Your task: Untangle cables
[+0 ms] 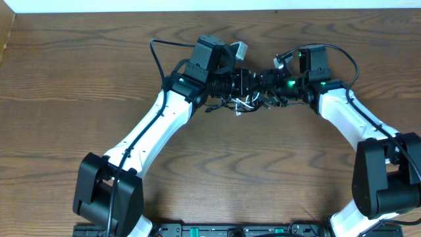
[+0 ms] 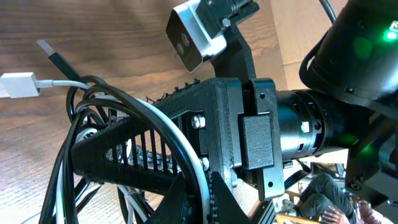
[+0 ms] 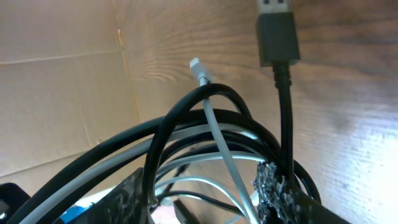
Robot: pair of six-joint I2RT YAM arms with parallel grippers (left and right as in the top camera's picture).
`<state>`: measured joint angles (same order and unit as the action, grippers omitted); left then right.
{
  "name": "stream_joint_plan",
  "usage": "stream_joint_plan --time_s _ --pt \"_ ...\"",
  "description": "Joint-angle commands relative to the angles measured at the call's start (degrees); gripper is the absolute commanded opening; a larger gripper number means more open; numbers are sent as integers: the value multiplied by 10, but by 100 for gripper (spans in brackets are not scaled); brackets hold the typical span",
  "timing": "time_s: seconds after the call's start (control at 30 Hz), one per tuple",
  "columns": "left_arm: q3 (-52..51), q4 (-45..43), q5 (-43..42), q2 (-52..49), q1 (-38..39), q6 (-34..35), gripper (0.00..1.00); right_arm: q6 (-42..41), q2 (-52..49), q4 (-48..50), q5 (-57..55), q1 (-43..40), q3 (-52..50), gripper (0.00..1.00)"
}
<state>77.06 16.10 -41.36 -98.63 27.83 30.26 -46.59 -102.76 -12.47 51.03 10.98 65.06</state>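
The white cable and black cable lie in one tangled bundle (image 1: pixel 246 102) under the two wrists at the far middle of the table. My left gripper (image 1: pixel 238 84) is shut on a black and a white strand (image 2: pixel 198 163) between its fingertips (image 2: pixel 205 202). A white plug (image 2: pixel 18 84) and a flat black plug tip (image 2: pixel 57 57) stick out to the left. My right gripper (image 1: pixel 264 81) faces the left one. Its fingers (image 3: pixel 202 202) are spread apart inside the loops, with white (image 3: pixel 217 134) and black (image 3: pixel 165 127) strands running between and around them. A black USB plug (image 3: pixel 277 31) stands up.
The wooden table (image 1: pixel 79 72) surrounds the arms. The right wrist's camera housing (image 2: pixel 198 36) and motor body (image 2: pixel 298 130) fill the left wrist view close in front. A cardboard-coloured wall (image 3: pixel 62 93) stands behind the table edge.
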Motion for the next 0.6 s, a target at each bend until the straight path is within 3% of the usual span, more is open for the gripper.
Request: stream_joint_plan --time_s 0.0,0.13,0.33,0.57 --pt "3 1 -22 0 13 -2 7 -23 -4 10 26 7 6 51" --pt "3 7 -14 0 5 -21 8 33 -4 -17 47 -27 6 47" --pt "3 28 -15 0 -25 -28 7 153 -3 -134 24 -84 6 45" --pt "3 31 -111 0 -54 -106 7 199 26 -135 134 -145 6 47"
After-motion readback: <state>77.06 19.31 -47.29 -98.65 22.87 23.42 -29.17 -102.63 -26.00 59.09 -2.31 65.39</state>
